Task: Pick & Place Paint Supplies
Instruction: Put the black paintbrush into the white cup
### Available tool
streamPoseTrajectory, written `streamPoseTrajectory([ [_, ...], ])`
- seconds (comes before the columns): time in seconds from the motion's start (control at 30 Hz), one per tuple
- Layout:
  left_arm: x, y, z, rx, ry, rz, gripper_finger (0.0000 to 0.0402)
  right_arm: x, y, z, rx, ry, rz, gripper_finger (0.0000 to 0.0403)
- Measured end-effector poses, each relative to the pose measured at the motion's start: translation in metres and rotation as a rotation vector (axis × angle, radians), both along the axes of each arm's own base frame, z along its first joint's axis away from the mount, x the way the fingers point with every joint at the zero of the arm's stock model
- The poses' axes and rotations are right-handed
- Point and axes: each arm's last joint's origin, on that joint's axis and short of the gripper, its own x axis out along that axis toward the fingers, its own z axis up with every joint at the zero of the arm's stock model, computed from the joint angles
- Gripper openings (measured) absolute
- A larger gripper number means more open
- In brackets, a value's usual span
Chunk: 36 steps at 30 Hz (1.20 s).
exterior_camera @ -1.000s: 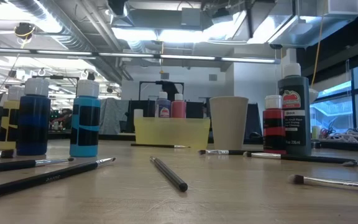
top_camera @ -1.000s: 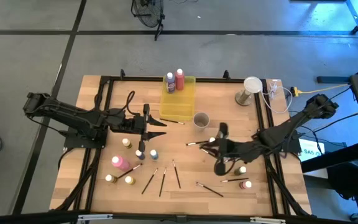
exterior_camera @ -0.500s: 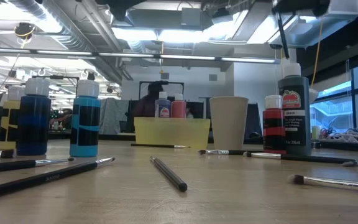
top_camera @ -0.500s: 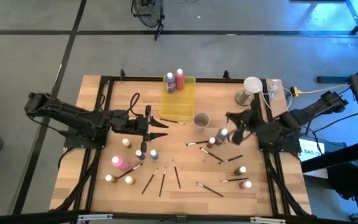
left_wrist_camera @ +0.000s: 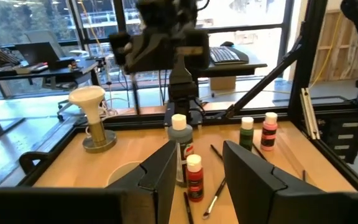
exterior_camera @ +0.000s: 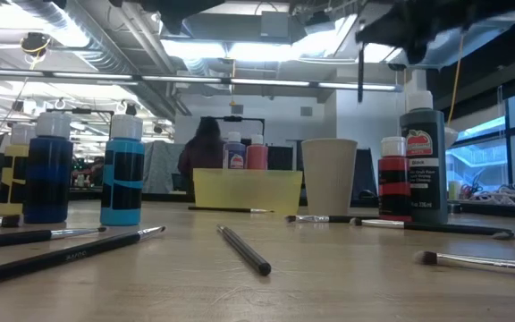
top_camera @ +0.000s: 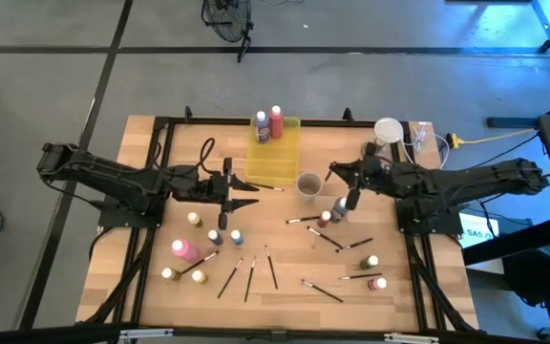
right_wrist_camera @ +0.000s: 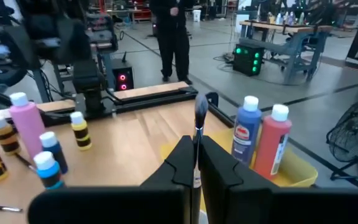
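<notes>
The right gripper [top_camera: 334, 173] reaches toward the worktop's middle on an outstretched arm, jaws clamped on a thin dark brush [right_wrist_camera: 198, 134]. The left gripper [top_camera: 253, 195] hangs level, jaws partly apart.

pale wood-grain desk [top_camera: 285, 277] with satin sheen, translucent yellow plastic tray [top_camera: 275, 158], glossy plastic paint bottles [exterior_camera: 125, 174], matt grey cup [exterior_camera: 329, 176]
</notes>
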Motion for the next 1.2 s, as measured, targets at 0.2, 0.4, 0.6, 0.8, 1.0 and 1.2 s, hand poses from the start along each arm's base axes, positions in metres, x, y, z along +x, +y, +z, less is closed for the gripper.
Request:
streamPoseTrajectory([
  [0.2, 0.000, 0.000, 0.000, -0.001, 0.001, -0.015, 0.0125, 0.012, -0.014, -0.026, -0.009, -0.039, 0.056, 0.0011],
  [0.4, 0.000, 0.000, 0.000, -0.001, 0.001, -0.015, 0.0125, 0.026, -0.025, -0.039, -0.013, -0.037, 0.085, 0.0011],
  [0.6, 0.000, 0.000, 0.000, -0.002, 0.001, -0.014, 0.0125, 0.040, -0.033, -0.060, 0.016, 0.031, 0.054, 0.0011],
  [0.8, 0.000, -0.001, 0.000, -0.002, 0.002, -0.015, 0.0125, 0.048, -0.035, -0.072, 0.042, 0.059, 0.056, 0.0011],
  [1.0, 0.000, -0.001, -0.001, -0.001, 0.013, -0.014, 0.0125, 0.048, -0.035, -0.073, 0.066, 0.060, 0.052, 0.0032],
  [1.2, 0.000, -0.001, -0.002, 0.001, 0.024, -0.013, 0.0125, 0.048, -0.035, -0.074, 0.068, 0.068, 0.059, 0.0035],
])
